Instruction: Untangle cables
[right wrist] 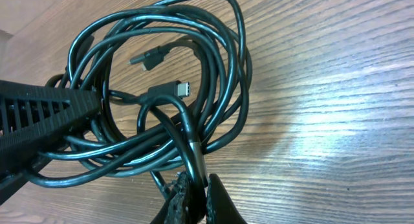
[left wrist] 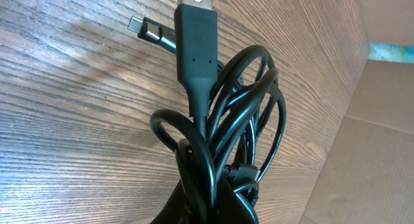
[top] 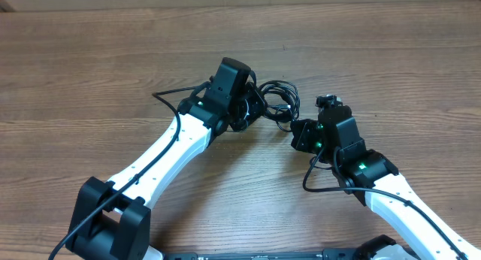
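**Right gripper**, at 6 o'clock in the right wrist view: fingers pressed together, pinching one strand of the cables. From this grip the coil fans out toward 11 o'clock. It encloses a flat silver-tipped plug and a second plug. A ribbed black finger of the left gripper enters the coil from 9 o'clock.

**Left wrist view:** the left gripper clamps the gathered loops at 6 o'clock. A USB-A plug points to 12 o'clock, and a smaller plug shows at 11 o'clock.

**Overhead:** the bundle lies near the centre of the table, between the two grippers. The left arm enters from 7 o'clock and the right arm from 5 o'clock.
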Available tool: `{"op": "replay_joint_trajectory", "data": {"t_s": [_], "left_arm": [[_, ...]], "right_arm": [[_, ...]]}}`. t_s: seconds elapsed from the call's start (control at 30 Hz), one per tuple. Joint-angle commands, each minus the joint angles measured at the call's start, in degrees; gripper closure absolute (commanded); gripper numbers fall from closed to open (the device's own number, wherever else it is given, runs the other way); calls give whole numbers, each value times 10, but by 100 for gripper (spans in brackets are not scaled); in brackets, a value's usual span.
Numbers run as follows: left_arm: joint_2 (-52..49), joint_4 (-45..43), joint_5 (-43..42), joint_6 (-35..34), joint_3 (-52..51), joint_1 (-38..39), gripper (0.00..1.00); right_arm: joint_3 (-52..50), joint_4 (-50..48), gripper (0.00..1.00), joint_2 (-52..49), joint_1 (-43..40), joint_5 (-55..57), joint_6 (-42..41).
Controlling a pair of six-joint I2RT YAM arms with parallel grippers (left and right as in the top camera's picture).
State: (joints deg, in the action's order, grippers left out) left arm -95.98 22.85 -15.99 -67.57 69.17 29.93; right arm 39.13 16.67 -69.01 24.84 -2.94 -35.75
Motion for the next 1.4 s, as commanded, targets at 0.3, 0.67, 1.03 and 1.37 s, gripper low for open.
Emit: {"op": "replay_joint_trajectory", "data": {"t_s": [0.3,0.67,1.03,1.37], "left_arm": [[15,14,98,-8,14,-3,96],[15,20,120,-8,14,-3,96],[15,24,94,-14,14,-3,96],[15,22,-7,-127,14,-3,96]], "right_arm": [[10,57,96,0,1,43,2],[10,112,96,0,1,110,2],[10,-13,26,0,1,-38,2],[10,-49,29,0,1,-77,2]]}}
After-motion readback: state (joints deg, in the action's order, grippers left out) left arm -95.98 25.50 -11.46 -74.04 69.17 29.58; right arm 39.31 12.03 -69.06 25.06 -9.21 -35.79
